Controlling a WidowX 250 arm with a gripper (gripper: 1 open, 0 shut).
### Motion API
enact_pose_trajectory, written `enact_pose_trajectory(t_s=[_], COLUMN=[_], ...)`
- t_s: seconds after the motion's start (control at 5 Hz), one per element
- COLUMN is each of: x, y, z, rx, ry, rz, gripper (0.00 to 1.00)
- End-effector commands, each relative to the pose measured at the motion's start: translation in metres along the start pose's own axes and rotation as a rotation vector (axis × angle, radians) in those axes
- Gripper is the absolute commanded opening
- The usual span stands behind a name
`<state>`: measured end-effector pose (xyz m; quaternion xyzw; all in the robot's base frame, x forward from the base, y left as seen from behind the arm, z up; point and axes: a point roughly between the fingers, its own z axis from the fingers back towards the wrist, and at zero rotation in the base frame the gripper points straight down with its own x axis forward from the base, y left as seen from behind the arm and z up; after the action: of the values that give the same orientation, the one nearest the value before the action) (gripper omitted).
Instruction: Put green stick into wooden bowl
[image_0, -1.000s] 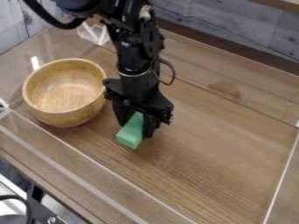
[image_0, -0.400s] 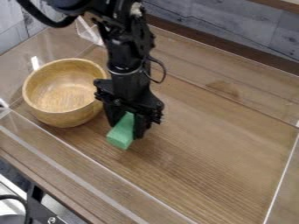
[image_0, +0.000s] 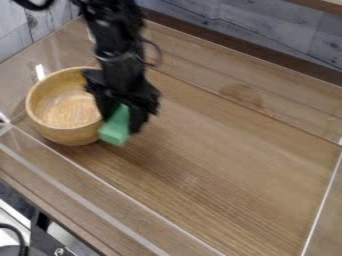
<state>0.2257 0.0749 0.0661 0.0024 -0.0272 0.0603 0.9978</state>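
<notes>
The mint-green stick (image_0: 118, 127) hangs between the fingers of my black gripper (image_0: 120, 122), which is shut on it and points straight down. Its lower end sits just above the table, beside the right rim of the wooden bowl (image_0: 64, 104). That round, light-tan bowl stands at the left of the table, its hollow empty. The arm rises from the gripper toward the top left and hides part of the bowl's right rim.
A clear plastic wall (image_0: 160, 225) runs along the table's front and sides. A grey plank wall (image_0: 254, 25) stands behind. Bare wooden tabletop (image_0: 241, 140) stretches to the right of the gripper.
My gripper has carried the green stick leftward and a little up, from the middle of the table to the bowl's right rim. The grip stayed shut.
</notes>
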Motion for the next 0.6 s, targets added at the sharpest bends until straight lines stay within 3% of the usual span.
enact_pose_trajectory(t_s=[0.0, 0.2, 0.4], x=[0.014, 0.014, 0.012], y=[0.041, 0.069, 0.080], z=[0.013, 0.012, 0.009], rx=[0.031, 0.041, 0.043], ry=[-0.069, -0.081, -0.086], rz=[0.033, 0.050, 0.040], gripper=[0.00, 0.00, 0.00])
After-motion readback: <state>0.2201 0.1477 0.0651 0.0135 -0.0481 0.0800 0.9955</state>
